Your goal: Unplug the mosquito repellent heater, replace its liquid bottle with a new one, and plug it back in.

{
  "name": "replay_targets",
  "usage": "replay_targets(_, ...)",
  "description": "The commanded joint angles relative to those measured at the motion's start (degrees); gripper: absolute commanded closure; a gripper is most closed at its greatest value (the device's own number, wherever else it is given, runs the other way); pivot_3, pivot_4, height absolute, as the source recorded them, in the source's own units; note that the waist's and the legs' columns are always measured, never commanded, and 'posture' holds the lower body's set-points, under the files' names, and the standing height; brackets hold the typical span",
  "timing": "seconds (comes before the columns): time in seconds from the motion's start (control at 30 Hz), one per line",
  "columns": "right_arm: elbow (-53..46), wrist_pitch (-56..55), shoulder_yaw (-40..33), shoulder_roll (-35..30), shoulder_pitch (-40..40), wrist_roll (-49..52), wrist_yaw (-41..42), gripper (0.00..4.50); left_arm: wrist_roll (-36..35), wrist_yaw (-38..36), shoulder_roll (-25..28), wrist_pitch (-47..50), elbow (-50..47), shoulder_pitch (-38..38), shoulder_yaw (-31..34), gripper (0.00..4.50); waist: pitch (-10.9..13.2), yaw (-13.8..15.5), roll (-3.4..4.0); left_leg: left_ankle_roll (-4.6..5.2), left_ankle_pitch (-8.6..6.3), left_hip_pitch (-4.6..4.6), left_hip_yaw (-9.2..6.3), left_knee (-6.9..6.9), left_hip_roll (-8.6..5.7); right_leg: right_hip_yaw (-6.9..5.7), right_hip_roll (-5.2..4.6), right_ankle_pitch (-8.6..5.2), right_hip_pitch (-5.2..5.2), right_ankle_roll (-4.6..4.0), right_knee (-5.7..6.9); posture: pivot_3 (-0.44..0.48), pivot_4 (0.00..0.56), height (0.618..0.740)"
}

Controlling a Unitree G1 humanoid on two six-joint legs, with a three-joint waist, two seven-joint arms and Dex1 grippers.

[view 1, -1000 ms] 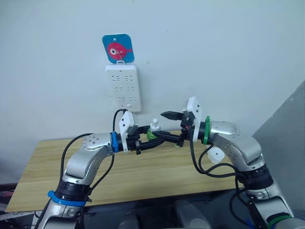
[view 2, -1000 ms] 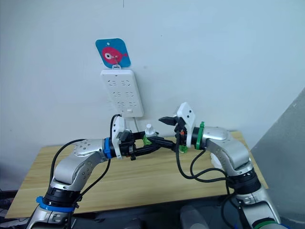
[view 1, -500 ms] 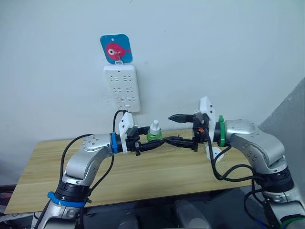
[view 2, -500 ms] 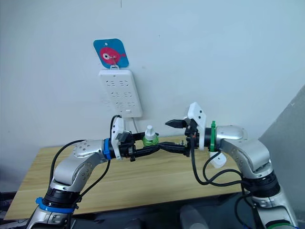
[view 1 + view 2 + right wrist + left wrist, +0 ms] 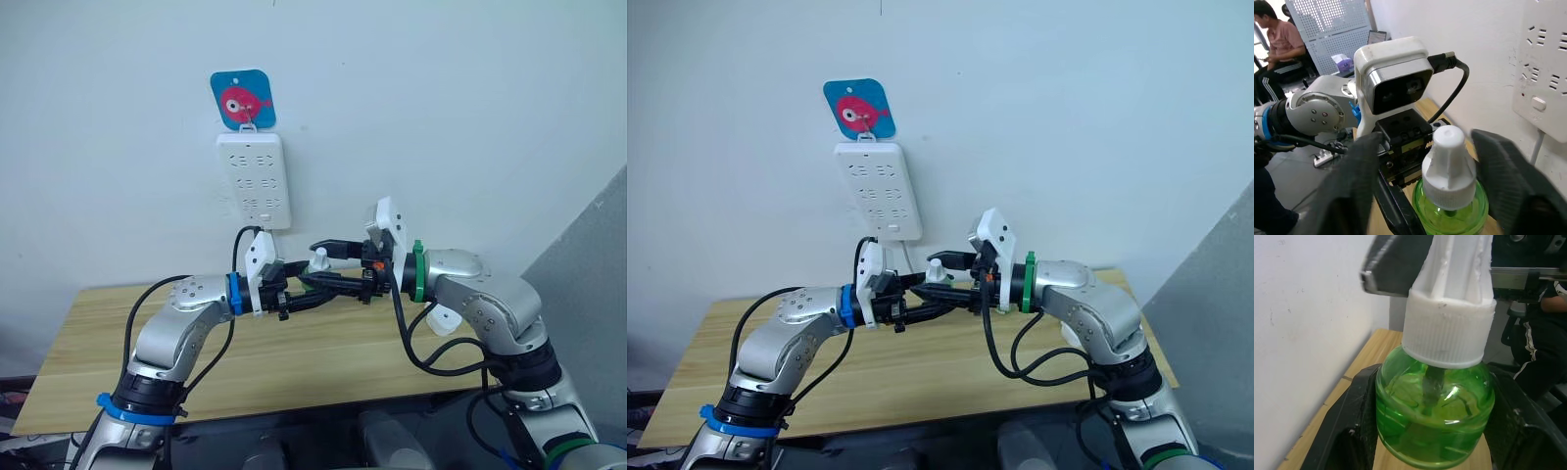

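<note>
Between the two grippers, above the wooden table (image 5: pixel 147 362), sits the green liquid bottle (image 5: pixel 1435 421), upright, white cap (image 5: pixel 1448 169) on top. Left gripper (image 5: pixel 306 286) is clamped on the bottle's round body, one black finger (image 5: pixel 1347 431) each side, touching the glass. Right gripper (image 5: pixel 1422 161) is spread wide, fingers flanking the cap w/o contact; nothing in its grasp yet.

Step in hand, by judgement: right gripper to take the cap/neck while left steadies the body. To do it well: centre the cap between the right fingers, close squarely on the ribbed band, not the tapered tip, keep the bottle upright so liquid does not spill, left grip firm vs. twist.

Heater (image 5: pixel 443 319), small white unit, lies on the table behind the right forearm, apart from both grippers. White power strip (image 5: pixel 255 181) hangs on the wall above, under a blue fish tag (image 5: pixel 242 99). Person seated in bkgd (image 5: pixel 1281 36).
</note>
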Motion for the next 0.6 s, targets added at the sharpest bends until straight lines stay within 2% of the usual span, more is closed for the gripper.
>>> replay_targets(0.03, -0.52, -0.53, -1.95, 0.12, -1.8, 1.4, 0.38, 2.84, 0.0, -0.53, 0.4, -1.44, -2.38, 0.22, 0.2, 2.09, 0.0, 0.0, 0.0, 0.0, 0.0, 0.0, 0.0, 0.0, 0.0, 0.0, 0.0, 0.0, 0.0, 0.0, 0.0, -0.21, 0.055, 0.692)
replay_targets(0.17, -0.42, -0.99, -2.16, 0.21, -2.05, 1.4, 0.62, 4.29, 0.18, -0.77, 0.4, -1.66, -2.31, 0.5, 0.1, 2.09, 0.0, 0.04, 0.0, 0.0, 0.0, 0.0, -0.01, 0.0, 0.0, -0.01, 0.0, 0.0, -0.01, 0.0, 0.0, -0.21, 0.055, 0.692)
replay_targets(0.47, -2.5, -2.44, -5.4, -0.19, -4.56, 3.1, 0.21, 4.29, 0.58, -0.93, 0.6, -1.54, -2.06, 1.1, 0.02, 2.09, 0.01, 0.01, 0.02, 0.0, 0.0, 0.0, 0.01, 0.0, 0.0, 0.0, 0.0, 0.0, -0.01, 0.0, 0.0, -0.214, 0.062, 0.692)
replay_targets(0.6, -4.31, -3.79, -8.24, -2.72, -4.32, 1.52, -1.59, 4.29, 2.27, -0.67, 1.73, -1.75, -0.02, 2.41, 0.2, 2.09, 0.01, 0.05, 0.02, 0.0, 0.0, -0.01, 0.0, -0.01, 0.0, 0.0, 0.0, 0.0, -0.01, 0.0, -0.01, -0.213, 0.064, 0.692)
